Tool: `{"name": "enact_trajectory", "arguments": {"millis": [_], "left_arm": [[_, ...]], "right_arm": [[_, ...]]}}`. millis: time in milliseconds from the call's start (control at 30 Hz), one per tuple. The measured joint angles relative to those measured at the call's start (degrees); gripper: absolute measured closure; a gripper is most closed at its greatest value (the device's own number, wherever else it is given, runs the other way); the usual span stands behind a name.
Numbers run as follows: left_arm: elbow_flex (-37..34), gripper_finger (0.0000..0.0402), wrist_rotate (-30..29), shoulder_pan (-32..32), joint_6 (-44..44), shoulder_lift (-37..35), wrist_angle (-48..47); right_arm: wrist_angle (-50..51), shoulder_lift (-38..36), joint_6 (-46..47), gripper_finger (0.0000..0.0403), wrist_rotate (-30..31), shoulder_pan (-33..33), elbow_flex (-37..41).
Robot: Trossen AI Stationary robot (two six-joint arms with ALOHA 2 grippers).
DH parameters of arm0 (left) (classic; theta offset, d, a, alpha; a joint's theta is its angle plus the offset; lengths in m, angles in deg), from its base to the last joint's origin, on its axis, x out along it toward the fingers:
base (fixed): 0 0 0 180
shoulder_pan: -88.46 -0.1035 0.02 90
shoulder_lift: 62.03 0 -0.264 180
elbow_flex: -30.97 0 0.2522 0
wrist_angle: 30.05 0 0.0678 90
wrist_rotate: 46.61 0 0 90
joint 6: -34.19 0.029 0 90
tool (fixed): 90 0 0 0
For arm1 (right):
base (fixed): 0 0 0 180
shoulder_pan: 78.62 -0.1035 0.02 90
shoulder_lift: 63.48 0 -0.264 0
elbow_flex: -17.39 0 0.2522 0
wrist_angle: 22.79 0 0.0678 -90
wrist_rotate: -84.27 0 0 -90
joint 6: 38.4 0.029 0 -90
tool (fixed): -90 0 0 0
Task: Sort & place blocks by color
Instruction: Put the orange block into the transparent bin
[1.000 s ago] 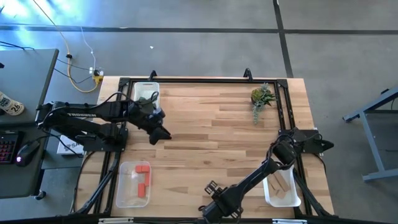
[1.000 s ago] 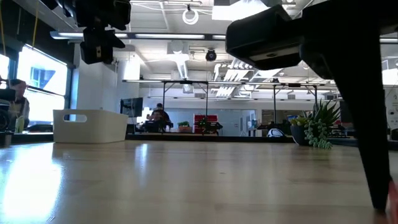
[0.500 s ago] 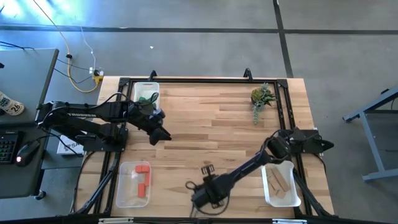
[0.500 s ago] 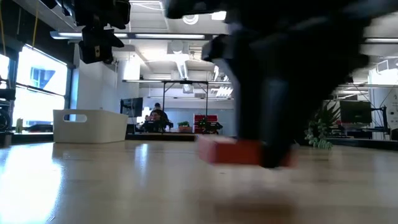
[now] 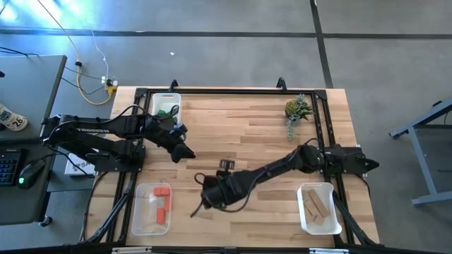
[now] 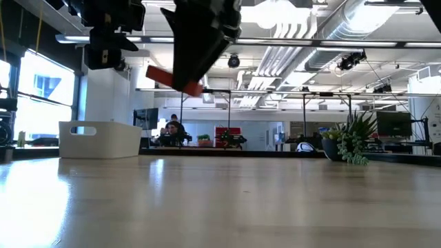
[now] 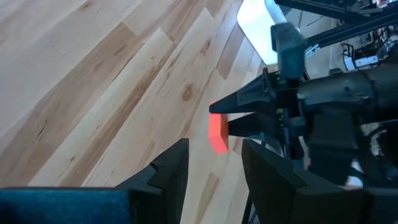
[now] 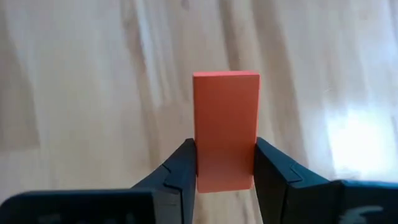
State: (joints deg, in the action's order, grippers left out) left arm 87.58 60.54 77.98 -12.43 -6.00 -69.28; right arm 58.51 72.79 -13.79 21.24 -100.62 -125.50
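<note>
A red-orange bar block (image 8: 226, 124) sits between the fingers of my right gripper (image 8: 226, 177). The gripper hangs over the table's near-left part (image 5: 201, 203), just right of the clear tray (image 5: 141, 222) that holds red blocks (image 5: 164, 201). The low view shows the block (image 6: 172, 79) high above the tabletop. My left gripper (image 7: 214, 165) is open and empty. It hovers near the far-left white tray (image 5: 166, 106), which holds green pieces, and faces the held block (image 7: 217, 132). Tan blocks (image 5: 319, 206) lie in the near-right tray (image 5: 332, 229). My right gripper pinches the red-orange block between its two fingers (image 8: 183, 168), by the long sides at one end (image 8: 226, 174). The block lies crosswise to the fingers, and most of its length sticks out to one side. The block is lifted clear of the table and tilted.
A small green plant (image 5: 298, 109) stands near the far-right corner. A black frame rail (image 5: 233, 90) runs around the tabletop. The right arm (image 5: 282, 166) stretches across the table's middle. Bare wood lies between the trays. People sit in the room behind (image 6: 176, 127).
My right gripper has swung from the near edge toward the table's left. It has carried the red block from tabletop height up clear of the table, toward my left gripper.
</note>
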Motion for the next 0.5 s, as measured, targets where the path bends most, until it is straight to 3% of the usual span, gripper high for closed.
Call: {"name": "enact_trajectory", "arguments": {"millis": [333, 500], "left_arm": [[0.0, 0.0266, 0.0, 0.0, -0.4, 0.1, 0.0], [0.0, 0.0266, 0.0, 0.0, -1.0, 0.7, 0.0]], "right_arm": [[-1.5, -0.4, -7.0, 0.0306, 5.3, 5.3, -5.8], [-1.8, -0.8, -11.8, 0.0306, 4.7, 7.6, -5.8]]}}
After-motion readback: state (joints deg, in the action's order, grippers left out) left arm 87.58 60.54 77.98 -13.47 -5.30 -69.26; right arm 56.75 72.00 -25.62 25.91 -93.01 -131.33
